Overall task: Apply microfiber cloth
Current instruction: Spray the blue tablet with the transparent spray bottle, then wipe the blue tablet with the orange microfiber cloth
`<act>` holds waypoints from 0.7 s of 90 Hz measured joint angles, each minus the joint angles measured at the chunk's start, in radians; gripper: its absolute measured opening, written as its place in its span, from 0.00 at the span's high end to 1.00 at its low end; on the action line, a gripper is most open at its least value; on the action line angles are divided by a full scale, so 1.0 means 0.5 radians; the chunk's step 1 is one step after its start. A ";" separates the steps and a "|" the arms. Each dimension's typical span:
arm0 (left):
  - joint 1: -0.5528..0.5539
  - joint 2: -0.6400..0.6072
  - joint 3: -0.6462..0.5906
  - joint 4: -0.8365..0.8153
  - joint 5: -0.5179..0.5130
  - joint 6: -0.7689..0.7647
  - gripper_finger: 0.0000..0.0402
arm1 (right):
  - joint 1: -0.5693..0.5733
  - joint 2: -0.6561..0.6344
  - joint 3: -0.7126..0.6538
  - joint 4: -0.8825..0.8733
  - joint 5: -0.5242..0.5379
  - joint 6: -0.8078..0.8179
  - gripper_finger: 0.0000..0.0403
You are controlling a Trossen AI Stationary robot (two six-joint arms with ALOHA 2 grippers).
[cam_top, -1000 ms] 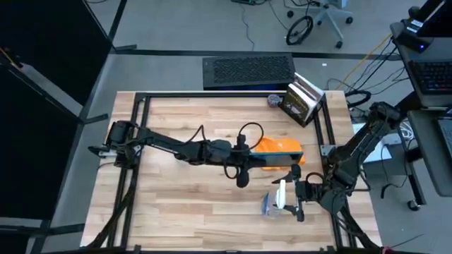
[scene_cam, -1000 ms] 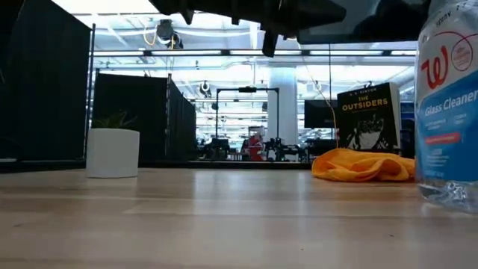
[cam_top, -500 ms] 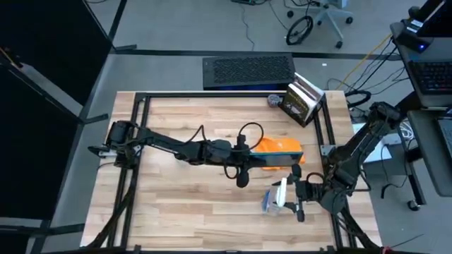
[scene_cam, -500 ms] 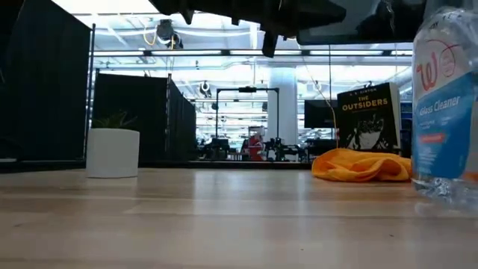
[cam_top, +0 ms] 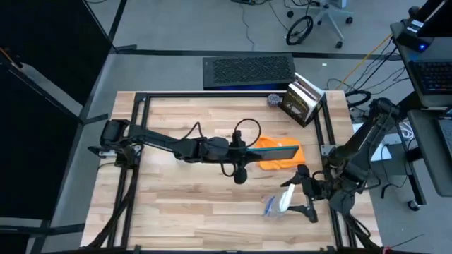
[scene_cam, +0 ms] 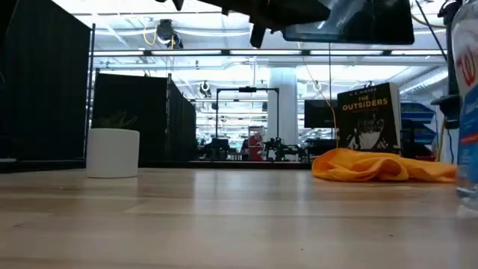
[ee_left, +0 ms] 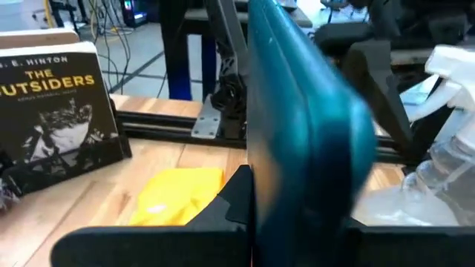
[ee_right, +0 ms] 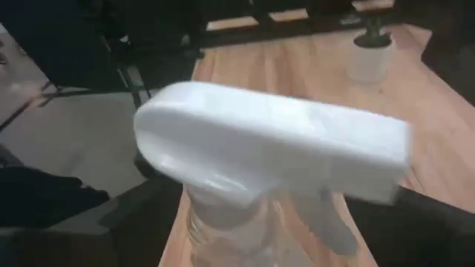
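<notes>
The orange microfiber cloth (cam_top: pixel 270 164) lies crumpled on the wood table right of centre, and also shows in the low view (scene_cam: pixel 381 166) and the left wrist view (ee_left: pixel 182 194). My left gripper (cam_top: pixel 253 149) hovers over the cloth, shut on a dark teal tablet (cam_top: pixel 280 150) that is held above the cloth (scene_cam: pixel 347 22). My right gripper (cam_top: pixel 305 192) is near the table's near right corner, open around a clear spray bottle (cam_top: pixel 279 202) with a white head (ee_right: pixel 274 141). My left gripper pinches the tablet's left end (ee_left: pixel 256 185) between its two fingers, coming in level from the table's left. The tablet stands steeply on edge, its long side level, lifted clear above the cloth. My right gripper has the bottle's neck (ee_right: pixel 223 222) just under the white head between its two fingers, coming in from the table's right. The bottle stands roughly upright, and I cannot tell whether its base touches the table.
A paperback book (cam_top: pixel 302 102) stands at the far right, with a small dark round object (cam_top: pixel 275 100) beside it. A white plant pot (scene_cam: pixel 112 152) shows to the left in the low view. A black frame (cam_top: pixel 141 106) rims the table, and bare wood spreads left and near.
My right gripper has carried the spray bottle toward the table's right edge; in the low view the bottle has slid almost out of the picture, uncovering the cloth's right end. My left gripper has drawn slightly toward the table's left with the tablet.
</notes>
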 joint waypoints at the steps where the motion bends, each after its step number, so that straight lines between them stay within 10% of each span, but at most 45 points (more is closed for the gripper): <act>1: 0.000 0.000 0.000 -0.001 0.000 0.000 0.98 | 0.000 -0.002 0.010 -0.019 -0.010 0.014 0.13; 63: 0.255 0.219 -0.001 0.060 0.052 0.158 0.98 | 0.012 -0.006 0.130 -0.643 -0.142 0.702 0.13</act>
